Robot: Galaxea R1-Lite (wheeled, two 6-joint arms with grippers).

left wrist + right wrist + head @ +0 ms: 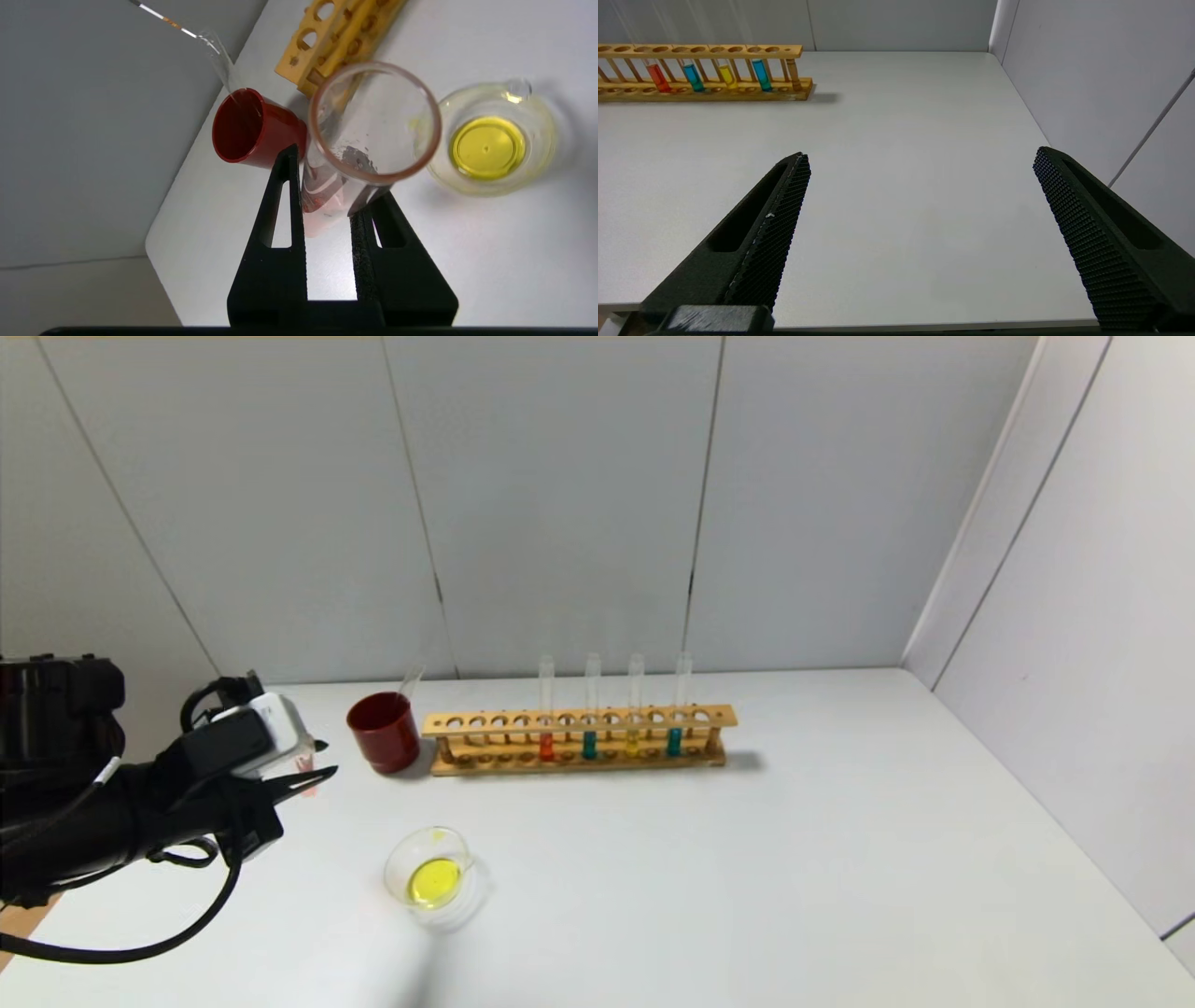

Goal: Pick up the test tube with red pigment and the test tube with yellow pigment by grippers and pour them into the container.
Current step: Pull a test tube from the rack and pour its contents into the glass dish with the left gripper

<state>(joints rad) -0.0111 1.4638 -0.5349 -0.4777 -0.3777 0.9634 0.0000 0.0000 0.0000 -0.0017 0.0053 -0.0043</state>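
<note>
Black fingers of the left end effector (pixel 327 186) pinch the test tube with red pigment (pixel 359 140) near its base, mouth raised so nothing spills, beside the container (pixel 542 140) holding yellow on the table (pixel 794 877); right end effector (pixel 920 205) idles spread

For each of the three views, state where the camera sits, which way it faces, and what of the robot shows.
Head view: high on the torso, looking down at the white table; left gripper shows.
Left wrist view: behind the jaws, shut on the clear glass test tube with red pigment, facing the low clear glass container.
Right wrist view: behind the open right gripper, facing bare tabletop.
All three share the long wooden tube rack.
</note>
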